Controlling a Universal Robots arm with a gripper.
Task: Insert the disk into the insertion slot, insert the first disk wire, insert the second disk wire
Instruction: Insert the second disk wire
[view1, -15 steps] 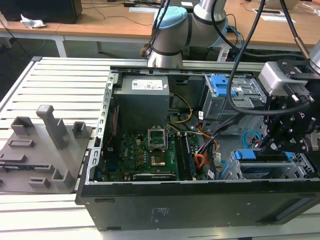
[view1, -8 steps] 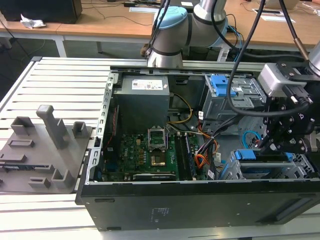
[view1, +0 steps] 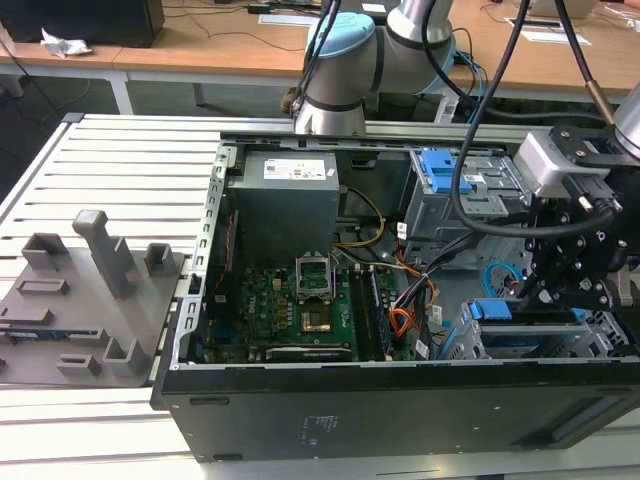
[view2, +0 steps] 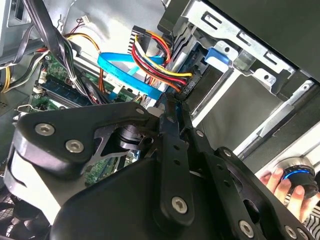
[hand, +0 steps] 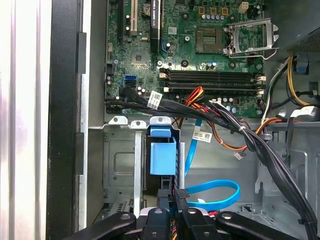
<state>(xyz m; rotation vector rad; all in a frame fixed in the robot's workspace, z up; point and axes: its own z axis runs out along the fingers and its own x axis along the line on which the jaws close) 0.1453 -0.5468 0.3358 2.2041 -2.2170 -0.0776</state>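
Blue-framed disk (hand: 163, 155) sits in the one insertion slot (hand: 122, 165); fingers (hand: 171, 197) pinch one dark plug (hand: 181, 193).

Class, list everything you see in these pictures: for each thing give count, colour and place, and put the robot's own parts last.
Computer case: one, black, open on the slatted table.
Motherboard: one, green, on the case floor.
Power supply: one, grey, at the case's far wall.
Insertion slot: one, silver, beside the motherboard.
Disk: one, blue frame showing, seated in the slot.
Second disk wire: one, light blue, looping beside the disk.
Orange-red wire bundle: one, running to the disk's end.
Fixture plate: one, grey, exterior view's left.
Person's fingers: on a knob.
Hand: one, black, at the disk's end.
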